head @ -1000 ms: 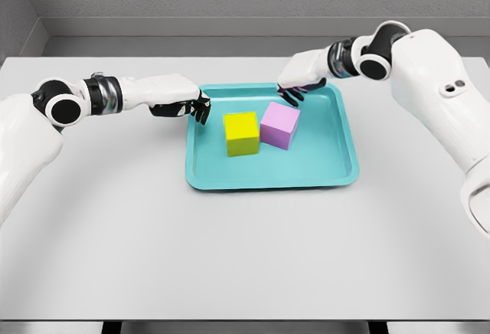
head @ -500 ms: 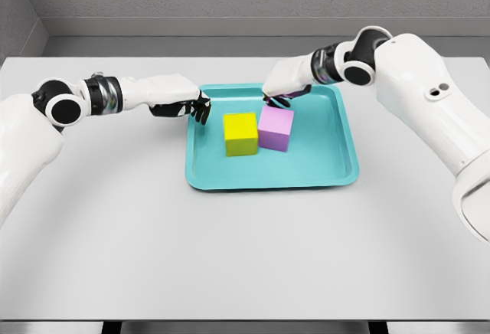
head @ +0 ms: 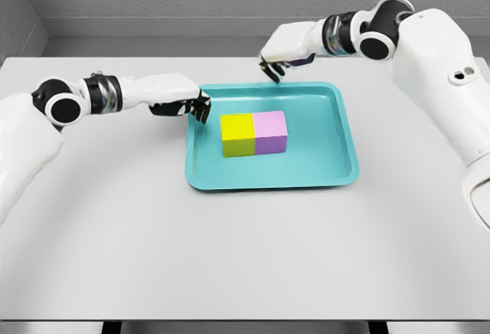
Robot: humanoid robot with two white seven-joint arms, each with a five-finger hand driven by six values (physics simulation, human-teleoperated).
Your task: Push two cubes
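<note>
The left arm comes in from the lower left and stretches almost level toward the middle. The left robot hand has its dark fingers curled downward and holds nothing. The right arm enters from the right, bent at the elbow, with the forearm reaching left. The right robot hand is raised, its fingers curled down, also empty.

A yellow cube and a pink cube sit touching side by side, yellow on the left, squarely aligned.
</note>
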